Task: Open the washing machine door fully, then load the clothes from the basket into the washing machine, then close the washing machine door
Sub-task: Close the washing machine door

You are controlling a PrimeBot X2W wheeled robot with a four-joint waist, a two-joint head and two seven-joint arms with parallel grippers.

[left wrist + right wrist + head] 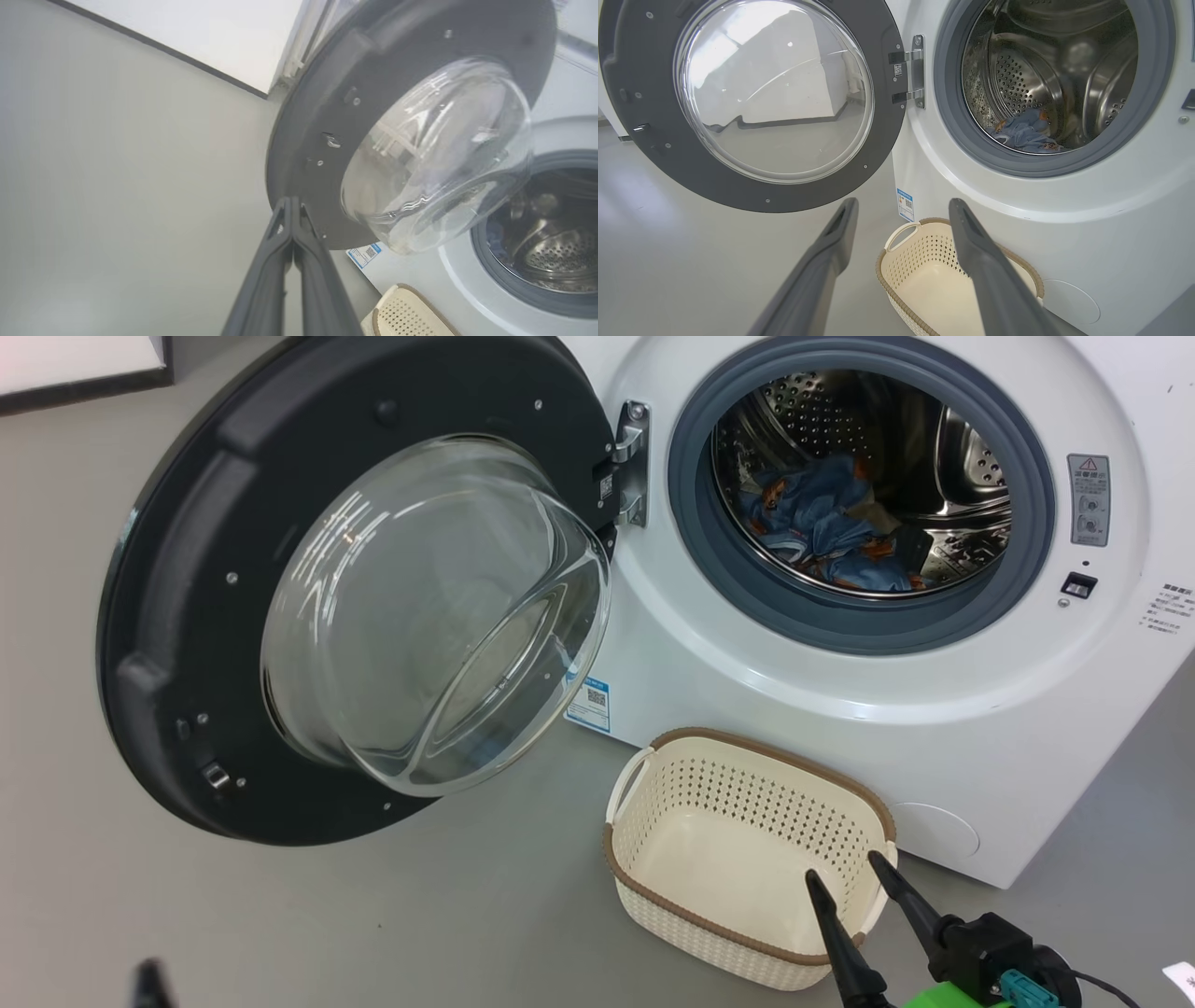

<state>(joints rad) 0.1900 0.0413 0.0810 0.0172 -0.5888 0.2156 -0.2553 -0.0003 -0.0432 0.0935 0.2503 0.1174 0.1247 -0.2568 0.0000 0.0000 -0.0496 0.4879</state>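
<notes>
The washing machine door [187,616] stands swung wide open to the left, its glass bowl facing me. The white washing machine [840,709] shows its steel drum, with blue bear-print clothes [822,523] lying inside. On the floor in front sits the basket [709,793], with nothing in it. Over the basket's near right corner my right gripper [843,866] is open and holds nothing. My left gripper [292,201] is shut on nothing. Its tip lines up with the door's [317,116] rim in the left wrist view, and I cannot tell whether it touches.
Grey floor spreads left of and below the door. A white panel with a dark base [84,373] stands at the far left. A blue label [588,702] sits on the washer's lower front, and a latch slot [1079,584] lies right of the opening.
</notes>
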